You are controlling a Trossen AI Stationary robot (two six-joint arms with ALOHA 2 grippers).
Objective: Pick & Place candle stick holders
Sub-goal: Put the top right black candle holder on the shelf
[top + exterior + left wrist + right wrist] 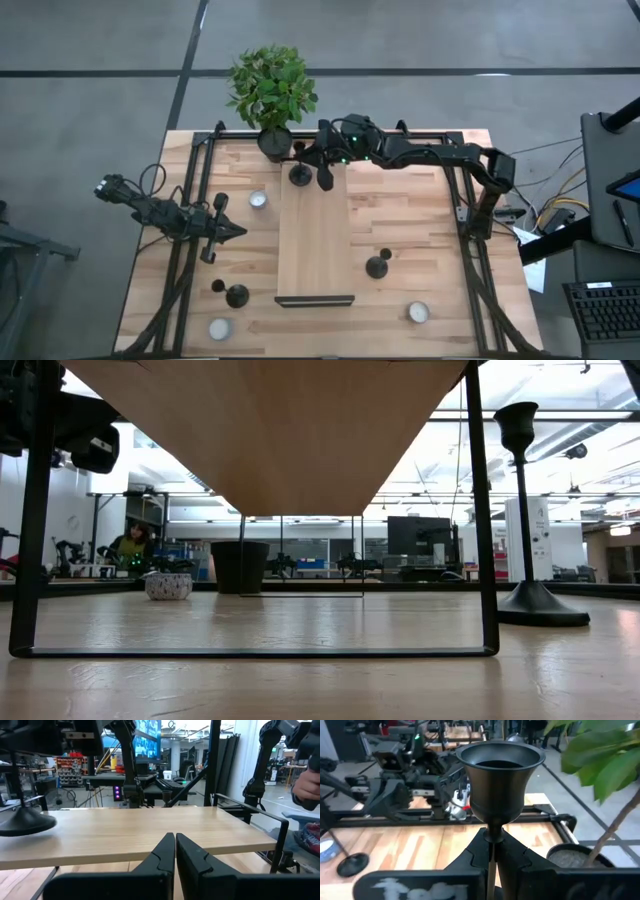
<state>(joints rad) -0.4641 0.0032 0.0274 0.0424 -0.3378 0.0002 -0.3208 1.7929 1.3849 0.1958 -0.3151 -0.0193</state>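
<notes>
Bright backlit windows, soft shadows, blurred foreground.

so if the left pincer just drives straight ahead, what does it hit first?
Likely the raised board's near edge: the shut left pincer points at it about level with its top, so it may skim over. Depth is unclear.

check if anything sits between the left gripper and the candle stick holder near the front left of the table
Nothing visible does. The shut left gripper points toward the raised wooden shelf; the candle stick holder stands on bare tabletop nearer the front, with a tealight candle beyond it.
</notes>
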